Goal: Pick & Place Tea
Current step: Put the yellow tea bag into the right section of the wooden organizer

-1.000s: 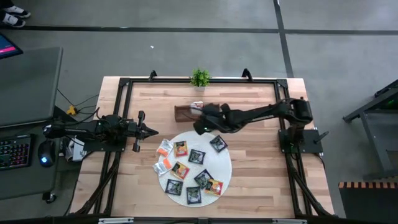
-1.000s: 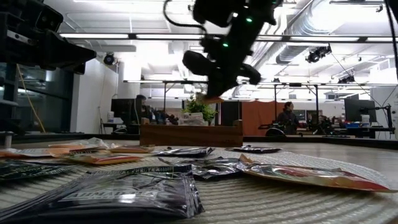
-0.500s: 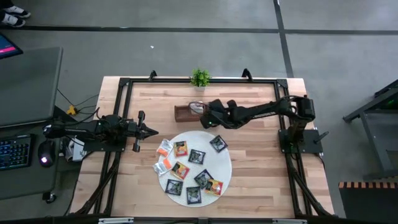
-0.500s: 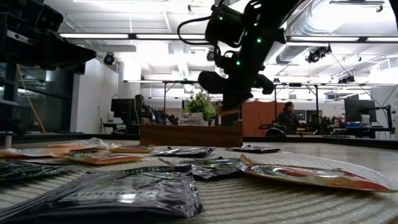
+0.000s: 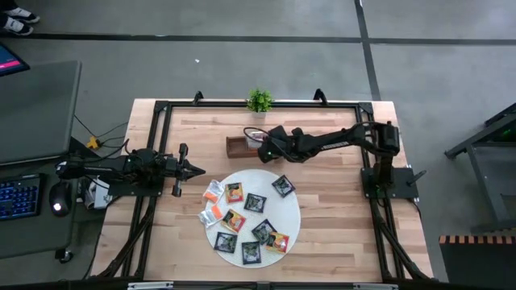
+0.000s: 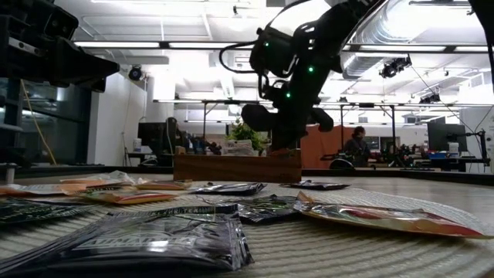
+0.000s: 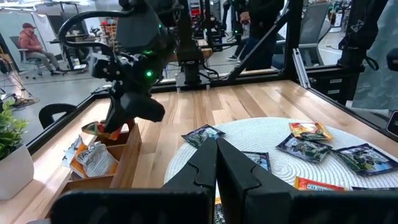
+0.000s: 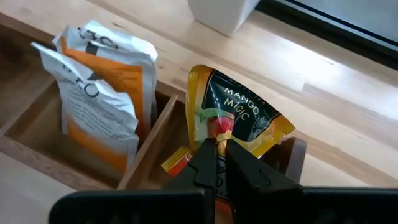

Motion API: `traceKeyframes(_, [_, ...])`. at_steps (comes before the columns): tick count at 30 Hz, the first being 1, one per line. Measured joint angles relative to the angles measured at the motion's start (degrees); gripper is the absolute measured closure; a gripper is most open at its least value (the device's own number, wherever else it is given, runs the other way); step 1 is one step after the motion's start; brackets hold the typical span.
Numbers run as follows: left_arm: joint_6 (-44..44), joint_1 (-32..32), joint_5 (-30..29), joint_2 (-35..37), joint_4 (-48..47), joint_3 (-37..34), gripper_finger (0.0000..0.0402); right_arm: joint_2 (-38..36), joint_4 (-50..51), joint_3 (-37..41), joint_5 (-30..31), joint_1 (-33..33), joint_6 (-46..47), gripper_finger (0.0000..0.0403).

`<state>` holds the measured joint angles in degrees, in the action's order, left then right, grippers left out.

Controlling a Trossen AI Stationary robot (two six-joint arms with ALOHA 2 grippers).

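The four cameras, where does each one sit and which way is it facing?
High view: overhead, straight down on both arms, round mat and wooden tray.
Low view: table height, level across sachets toward the tray; right arm drops in.
Left wrist view: past shut jaws toward mat and right arm.
Right wrist view: down into the tray, jaws shut on a mango sachet.
All four views share the tray.

1. "MANGO MAGIC" reads clear in pale letters on the dark face of the yellow-edged sachet (image 8: 239,115), there in the right wrist view.
2. The white and orange sachets (image 8: 99,93) beside it carry dark printed marks, too creased to read.
3. Black sachet (image 6: 147,241) up close in the low view: lettering there, but illegible.
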<state>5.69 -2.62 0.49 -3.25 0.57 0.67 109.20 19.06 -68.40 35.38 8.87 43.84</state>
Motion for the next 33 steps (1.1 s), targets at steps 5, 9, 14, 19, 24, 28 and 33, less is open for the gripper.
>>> traceKeyframes(5, [-0.01, -0.01, 0.00, 0.00, 0.00, 0.00, 0.0401, 0.00, -0.09, 0.00, -0.14, 0.38, 0.15, 0.0391])
traceKeyframes(9, [0.00, 0.01, 0.00, 0.00, -0.01, 0.00, 0.0401, 0.00, -0.04, 0.00, -0.72, 0.72, 0.24, 0.0352])
traceKeyframes(14, [-0.01, -0.01, 0.00, 0.00, 0.01, 0.00, 0.0401, 0.00, 0.50, 0.00, -1.11, 0.93, 0.12, 0.0305])
traceKeyframes(19, [-0.01, 0.00, 0.00, 0.00, 0.01, 0.00, 0.0401, 0.00, 0.53, 0.00, -0.84, 0.93, -0.55, 0.0280])
traceKeyframes(24, [-0.02, 0.01, 0.00, 0.00, 0.01, 0.00, 0.0401, -0.25, 0.08, -0.08, -2.36, 0.93, -3.53, 0.0260])
traceKeyframes(28, [-0.01, -0.01, -0.01, 0.00, -0.01, 0.00, 0.0401, -1.30, -0.03, -0.11, -2.54, 0.91, -4.78, 0.0244])
traceKeyframes(33, [-0.02, -0.01, -0.02, 0.00, 0.01, 0.00, 0.0401, -3.39, 0.32, -0.11, -3.00, 0.72, -7.17, 0.0229])
